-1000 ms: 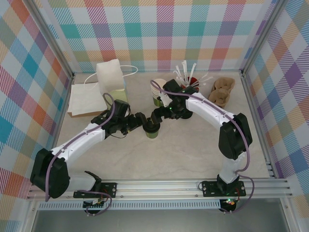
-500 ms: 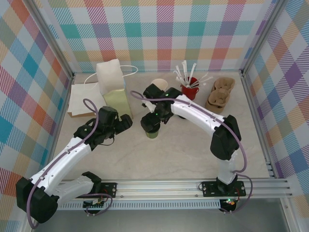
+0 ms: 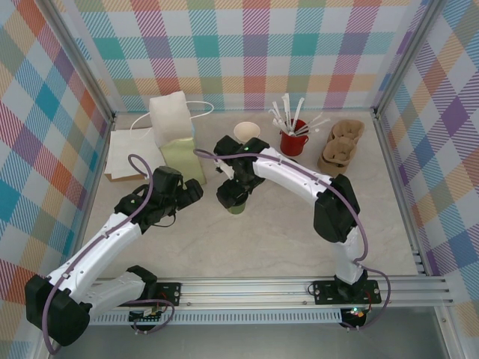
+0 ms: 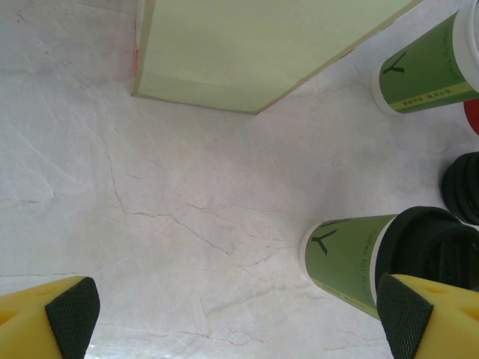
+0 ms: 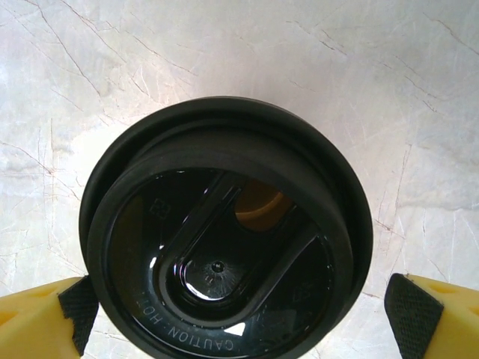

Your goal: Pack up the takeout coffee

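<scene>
Black-lidded takeout coffee [image 4: 374,258], olive-green below

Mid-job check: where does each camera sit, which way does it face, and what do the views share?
Top external: above and behind the arm bases, looking down on the table; left arm, right arm, right tool over the takeout coffee, left tool apart on its left.
Left wrist: angled down at the base of the paper bag and the coffee's side; its yellow fingers at the bottom corners.
Right wrist: straight down on the coffee's black lid; its fingers flank it, open.
Shared: all three show the lidded coffee.
</scene>
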